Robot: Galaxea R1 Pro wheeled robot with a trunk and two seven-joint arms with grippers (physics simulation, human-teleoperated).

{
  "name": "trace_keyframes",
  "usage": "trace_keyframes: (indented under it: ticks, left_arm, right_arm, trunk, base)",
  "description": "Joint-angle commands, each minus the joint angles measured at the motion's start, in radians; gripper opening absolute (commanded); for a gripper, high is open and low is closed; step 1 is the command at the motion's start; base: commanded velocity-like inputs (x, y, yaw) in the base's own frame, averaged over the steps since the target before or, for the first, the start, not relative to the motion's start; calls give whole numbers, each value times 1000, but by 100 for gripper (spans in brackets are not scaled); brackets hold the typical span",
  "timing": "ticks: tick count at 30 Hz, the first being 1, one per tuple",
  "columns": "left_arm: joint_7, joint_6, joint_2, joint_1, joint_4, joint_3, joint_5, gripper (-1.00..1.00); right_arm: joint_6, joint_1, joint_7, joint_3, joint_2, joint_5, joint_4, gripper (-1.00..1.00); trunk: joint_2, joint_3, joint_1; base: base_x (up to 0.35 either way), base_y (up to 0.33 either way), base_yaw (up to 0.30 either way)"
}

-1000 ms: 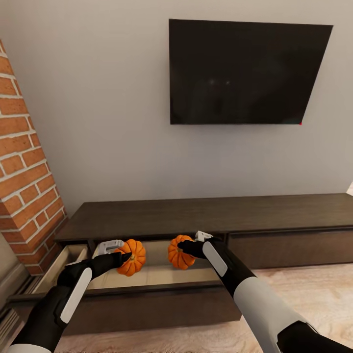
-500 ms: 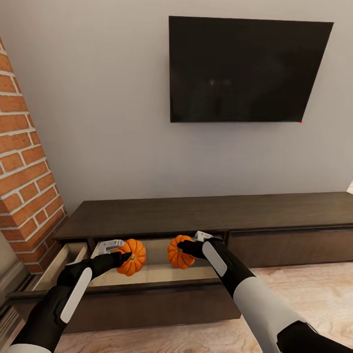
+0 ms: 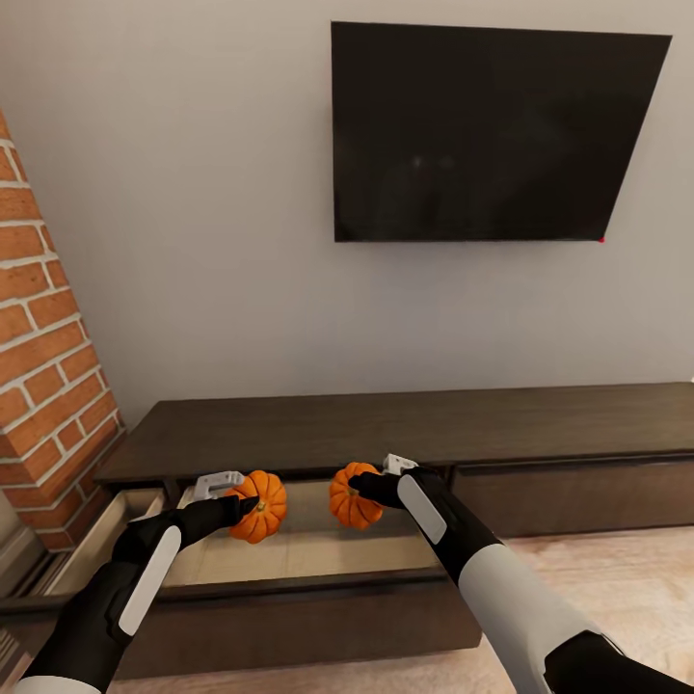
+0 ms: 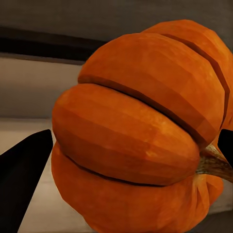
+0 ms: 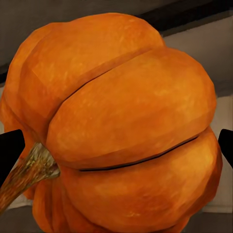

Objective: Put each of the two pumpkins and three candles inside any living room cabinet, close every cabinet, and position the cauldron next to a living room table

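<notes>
Pale wall (image 3: 193, 193) filled the background, with a black TV (image 3: 487, 135) mounted on it and a brick column (image 3: 43, 376) at the left. Below the TV ran a long, low dark-brown cabinet (image 3: 405, 424) on a light plank floor (image 3: 617, 578). Its left drawer (image 3: 289, 602) stood pulled out, showing a pale beige interior.

Both arms reached over the open drawer. The left pincer (image 3: 243, 505) was clenched on the left pumpkin (image 3: 258, 506), held above the drawer's inside, with its stem pointing toward the robot. In the left wrist view the left pumpkin (image 4: 141, 136) sat between the dark fingertips (image 4: 22, 179).

The right pincer (image 3: 364, 490) gripped the right pumpkin (image 3: 353, 497), also held over the drawer, just beside the cabinet's top edge. In the right wrist view the right pumpkin (image 5: 121, 126) filled the gap between the fingertips (image 5: 9, 150), stem to one side. The two pumpkins hung near each other, apart, at about the same height.
</notes>
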Motion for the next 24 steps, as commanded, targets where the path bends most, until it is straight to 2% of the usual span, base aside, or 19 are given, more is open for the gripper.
trace_keyframes:
  ticks: [1, 7, 19, 24]
  left_arm:
    - [-1, 4, 1, -1, -1, -1, -3, -100]
    - [-1, 4, 1, -1, -4, -1, -3, -100]
    - [-1, 4, 1, -1, -2, -1, -3, -100]
    - [-1, 3, 1, -1, -1, -1, -3, -100]
  right_arm:
    - [1, -1, -11, 4, -1, -11, -2, -100]
    - [1, -1, -10, 4, -1, -11, -2, -100]
    - [1, -1, -10, 4, 0, -11, -2, -100]
    - [1, -1, -10, 4, 1, -11, -2, -100]
  trunk:
    - [0, -1, 0]
    - [0, -1, 0]
    - [-84, -39, 46]
    - [-89, -58, 50]
  base:
    - [78, 0, 0]
    - [25, 0, 0]
    - [1, 0, 0]
    - [0, 0, 0]
